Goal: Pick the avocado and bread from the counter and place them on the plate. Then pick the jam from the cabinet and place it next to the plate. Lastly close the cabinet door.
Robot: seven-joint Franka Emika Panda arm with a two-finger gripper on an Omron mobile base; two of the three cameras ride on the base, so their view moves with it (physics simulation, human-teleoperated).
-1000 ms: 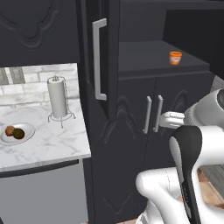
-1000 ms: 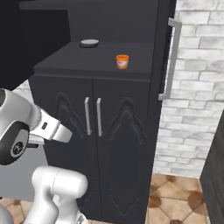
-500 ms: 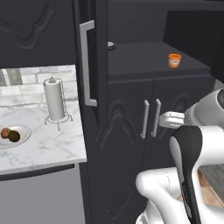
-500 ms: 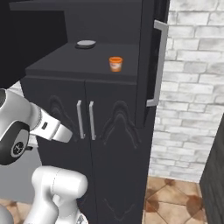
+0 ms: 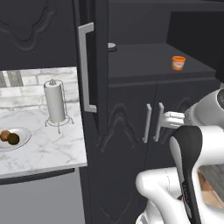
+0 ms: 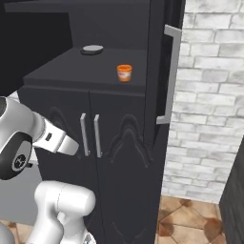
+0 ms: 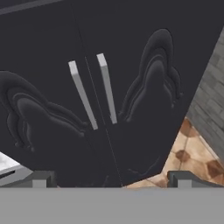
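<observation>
Base has driven since the earlier frames: whole scene shifted, cabinet [image 5: 131, 109] now slightly further left and lower in right base view; items themselves not displaced. Avocado [image 5: 13, 138] and bread [image 5: 5, 135] sit together on plate [image 5: 24, 133], at left end of worktop [image 5: 48, 151], near paper towel holder [image 5: 55, 104]. Judgement: step 1 (food onto plate) done. Jam [image 5: 178, 62], a small orange jar, stands upright on open cabinet shelf above the two short lower doors [image 6: 90, 143], w/ a flat dark disc [image 6: 92, 49] further back on same shelf. Tall cabinet door [image 5: 94, 65] stands open, bar handle facing out. Tool [image 7: 111, 177] spread wide, holding nothing; hand view looks at paired handles of lower doors, i.e. aimed below shelf level. Arm sits low in front of the lower doors, well apart from jam. Remaining, as judged: raise arm to shelf, grasp jam, carry to worktop, set beside plate, then close tall door.
</observation>
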